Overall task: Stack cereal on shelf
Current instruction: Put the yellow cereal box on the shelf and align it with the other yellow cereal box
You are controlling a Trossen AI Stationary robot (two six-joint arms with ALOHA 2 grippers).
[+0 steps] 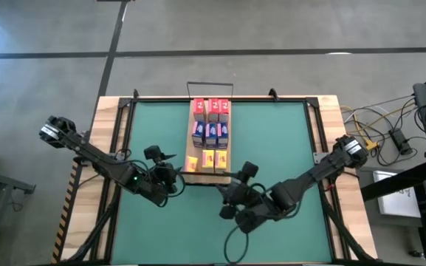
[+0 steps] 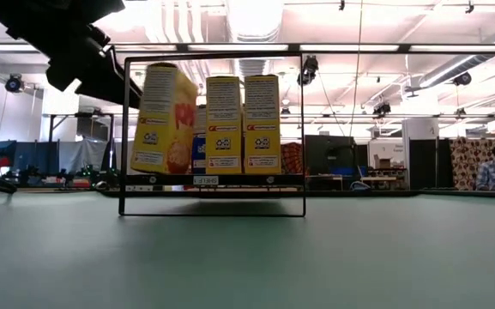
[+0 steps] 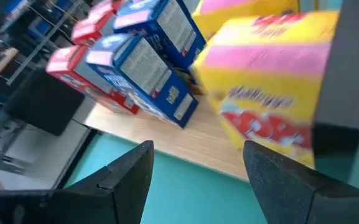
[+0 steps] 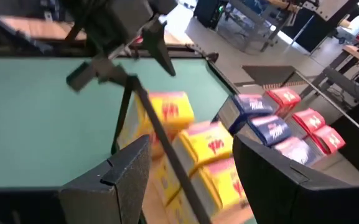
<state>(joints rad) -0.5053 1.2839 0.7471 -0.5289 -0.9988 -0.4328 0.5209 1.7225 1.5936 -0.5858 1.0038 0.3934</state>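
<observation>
The light-wood shelf board (image 1: 187, 157) lies at the mat's middle, with a black wire frame (image 2: 303, 129) at its ends. On it stand three red boxes (image 1: 213, 109) at the far end, three blue boxes (image 1: 212, 133) in the middle and yellow boxes (image 1: 214, 158) at the near end. The yellow box nearest the left side (image 2: 163, 120) is tilted, its top leaning toward its neighbour (image 2: 223, 124). My left gripper (image 1: 174, 171) is open just left of the board's near end, facing that box (image 3: 272, 93). My right gripper (image 1: 238, 183) is open near the board's near end.
The green mat (image 1: 153, 125) spreads to both sides of the board inside a wooden table edge (image 1: 109, 111). The wire frame's near end (image 4: 160, 143) stands close before my right gripper. Cables and gear (image 1: 397, 137) lie off the table's right side.
</observation>
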